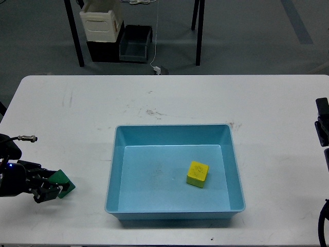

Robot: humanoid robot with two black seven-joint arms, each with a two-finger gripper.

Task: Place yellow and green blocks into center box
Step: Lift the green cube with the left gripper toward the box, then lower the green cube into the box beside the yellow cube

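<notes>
A blue box (175, 212) stands on the white table, slightly front of center. A yellow block (197, 173) lies inside it, right of the middle. My left gripper (53, 187) is at the left, in front, left of the box, shut on a green block (63, 182) that is tilted between the fingers, just above the table. My right arm (322, 126) shows only at the right edge; its gripper cannot be made out.
The white table (169, 103) has scuff marks behind the box. Beyond its far edge are black table legs, a black crate (135, 45) and a white container (101, 23) on the floor.
</notes>
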